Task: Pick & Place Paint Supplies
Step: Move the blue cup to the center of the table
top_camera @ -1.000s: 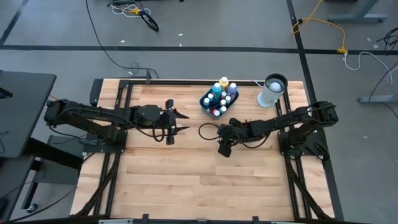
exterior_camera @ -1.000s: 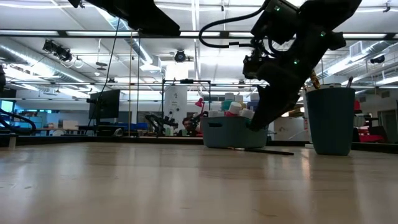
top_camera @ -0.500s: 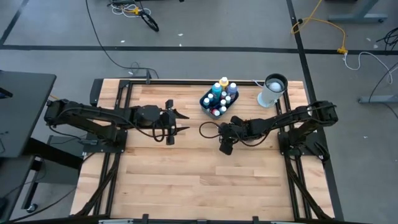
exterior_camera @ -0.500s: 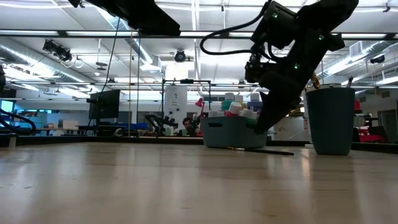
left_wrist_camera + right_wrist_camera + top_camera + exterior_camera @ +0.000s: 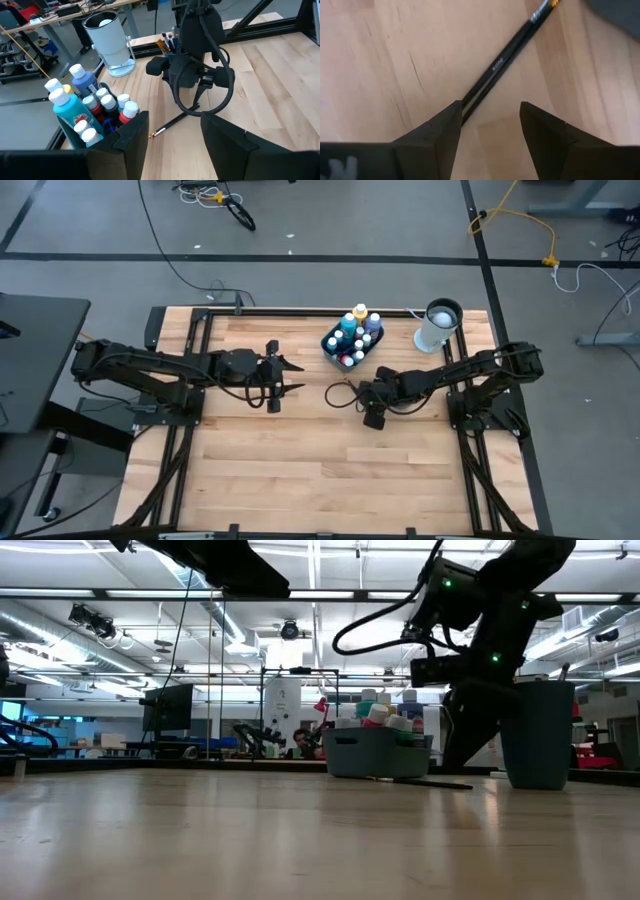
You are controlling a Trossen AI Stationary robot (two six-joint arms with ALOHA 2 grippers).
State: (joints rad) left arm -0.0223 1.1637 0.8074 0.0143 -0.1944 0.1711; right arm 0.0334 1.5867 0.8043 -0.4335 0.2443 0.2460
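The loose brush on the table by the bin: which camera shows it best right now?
The right wrist view: the brush fills the frame, lying flat ahead of the open right gripper. Left wrist view shows it whole but farther off. Low view shows a thin dark line; in the high view the arm hides it.

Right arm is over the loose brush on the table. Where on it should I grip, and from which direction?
Grip the brush at mid-handle, coming straight down. It lies flat on the table, free of the bin of bottles, so only a top-down pinch across its thin shaft works. The right gripper is open above it, jaws either side of the shaft.
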